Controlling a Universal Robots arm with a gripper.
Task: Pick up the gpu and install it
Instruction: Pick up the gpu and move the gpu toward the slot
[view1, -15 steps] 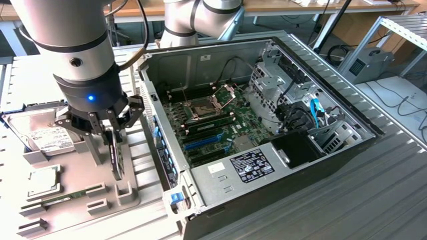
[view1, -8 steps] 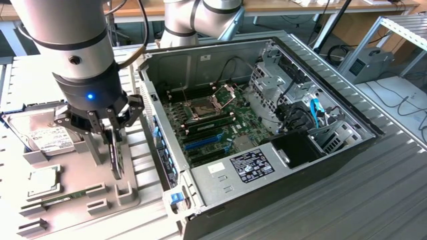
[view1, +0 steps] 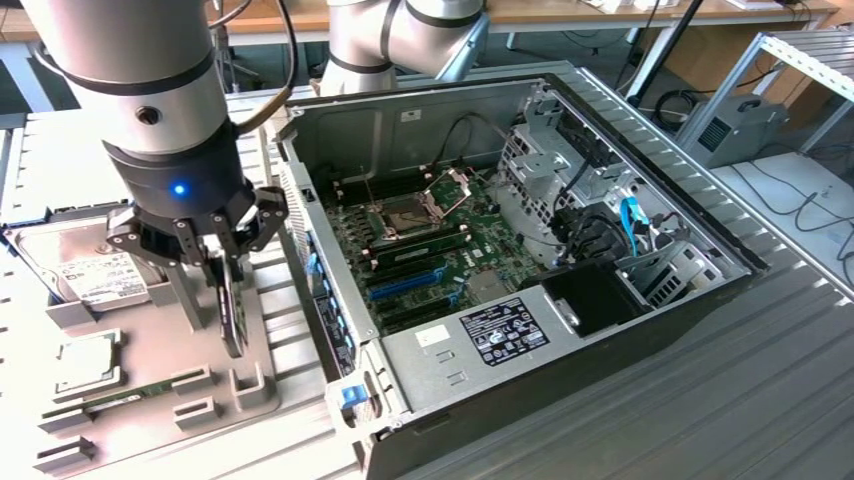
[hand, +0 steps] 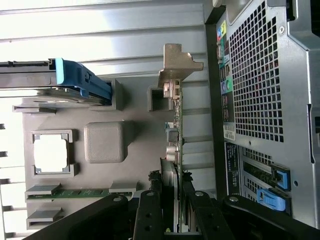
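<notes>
The gripper (view1: 220, 275) (hand: 172, 200) is clamped on the gpu (view1: 236, 320) (hand: 176, 130), which stands on edge over the grey plastic tray (view1: 147, 350) beside the open computer case (view1: 694, 290). The hard drive (view1: 94, 275) has a white label, but its print is unreadable. The wrist view shows the card's silver bracket (hand: 175, 62), and the exterior view shows the green motherboard (view1: 441, 250).

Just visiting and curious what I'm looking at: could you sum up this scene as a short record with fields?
jaws: closed on the gpu from above
gpu: held on edge above the tray
tray: holds a hard drive, a chip, a RAM stick
case: open, to the exterior view's right of the tray, motherboard bare
</notes>
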